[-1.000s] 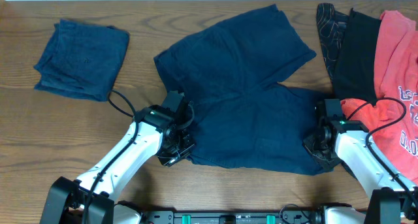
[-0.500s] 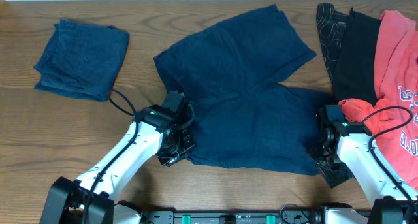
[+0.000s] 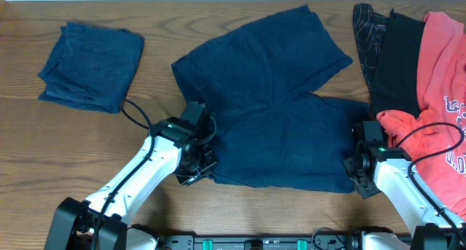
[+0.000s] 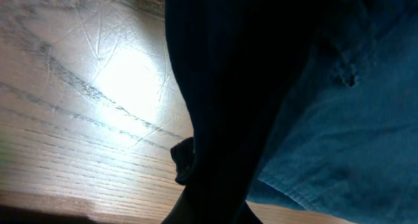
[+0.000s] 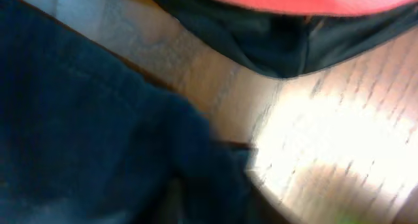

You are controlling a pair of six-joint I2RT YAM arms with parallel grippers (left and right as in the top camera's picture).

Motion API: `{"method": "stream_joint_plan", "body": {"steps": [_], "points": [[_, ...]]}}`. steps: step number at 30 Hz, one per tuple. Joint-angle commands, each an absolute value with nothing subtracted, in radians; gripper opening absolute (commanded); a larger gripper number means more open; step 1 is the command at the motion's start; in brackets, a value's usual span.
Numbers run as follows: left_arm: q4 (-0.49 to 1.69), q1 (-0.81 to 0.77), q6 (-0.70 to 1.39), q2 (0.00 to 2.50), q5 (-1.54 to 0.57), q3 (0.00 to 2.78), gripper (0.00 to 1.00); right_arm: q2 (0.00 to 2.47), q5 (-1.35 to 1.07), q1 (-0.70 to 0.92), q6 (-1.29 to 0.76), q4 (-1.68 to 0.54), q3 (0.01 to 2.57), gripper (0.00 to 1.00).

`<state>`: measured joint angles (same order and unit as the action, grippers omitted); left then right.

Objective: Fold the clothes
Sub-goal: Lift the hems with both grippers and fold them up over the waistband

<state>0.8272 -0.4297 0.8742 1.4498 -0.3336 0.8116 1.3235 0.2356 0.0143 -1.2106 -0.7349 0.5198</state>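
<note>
A folded navy piece [image 3: 91,66] lies set aside at the far left of the table [image 3: 44,148], apparently finished. The left gripper [image 3: 196,165] sits at the lower left corner of the navy shorts [image 3: 269,111], which lie spread flat mid-table, likely ready for a fold. Its wrist view shows bare table and dark cloth close up, so its opening cannot be told. The right gripper [image 3: 359,165] meets the shorts' lower right corner, its grip lost to blur. Black pieces [image 3: 397,60] and a coral T-shirt [image 3: 440,68] wait heaped at far right.
</note>
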Motion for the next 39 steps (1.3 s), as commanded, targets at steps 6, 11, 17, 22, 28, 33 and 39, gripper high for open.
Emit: {"method": "stream_joint_plan", "body": {"steps": [6, 11, 17, 22, 28, 33, 39], "points": [[0.842, -0.427, 0.848, 1.438, -0.327, 0.813, 0.06, 1.328, 0.258, 0.006, -1.143, -0.750, 0.502, 0.01], [0.926, -0.427, 0.799, 1.381, -0.329, 0.857, 0.06, 1.243, 0.257, -0.002, -0.980, -0.850, 0.650, 0.01], [1.013, -0.444, 0.769, 1.168, -0.346, 0.901, 0.06, 1.130, 0.252, -0.053, -0.767, -0.981, 0.936, 0.01], [0.996, -0.477, 0.767, 0.962, -0.304, 0.901, 0.06, 1.084, 0.165, -0.052, -0.550, -0.987, 1.110, 0.01], [0.875, -0.476, 0.771, 0.812, -0.030, 0.901, 0.06, 1.087, 0.045, -0.042, -0.381, -0.826, 1.176, 0.01], [0.797, -0.476, 0.775, 0.857, 0.110, 0.900, 0.06, 1.141, 0.017, 0.010, -0.357, -0.619, 1.176, 0.01], [0.702, -0.454, 0.808, 1.016, 0.204, 0.900, 0.06, 1.300, 0.018, 0.115, -0.303, -0.398, 1.176, 0.01]]}}
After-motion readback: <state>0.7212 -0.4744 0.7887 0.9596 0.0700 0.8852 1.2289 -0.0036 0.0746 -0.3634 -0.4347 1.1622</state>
